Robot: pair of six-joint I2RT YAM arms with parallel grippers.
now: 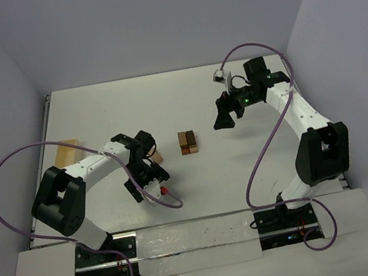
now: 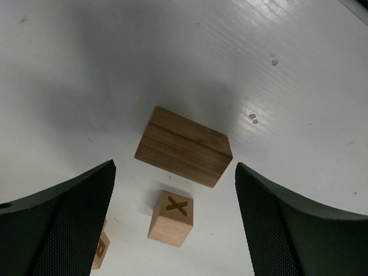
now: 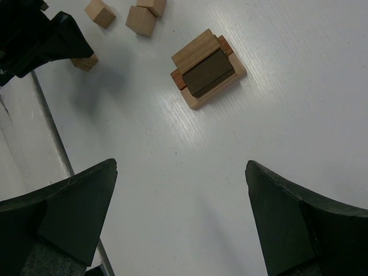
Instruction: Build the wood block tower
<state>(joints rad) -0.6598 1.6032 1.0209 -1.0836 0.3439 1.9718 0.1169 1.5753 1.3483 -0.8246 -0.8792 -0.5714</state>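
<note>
Left claw above tan wood blocks

Under my left claw sits a small cube, a wider block just beyond it; the tower lies well ahead of my right claw.

White table: tower, wood blocks

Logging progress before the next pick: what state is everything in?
tower: standing, low, nothing gripping it.
tan bricks: lying together, ungripped.
X cube: loose, X face visible.
left fingers: open, empty.
right fingers: open, empty.
</note>
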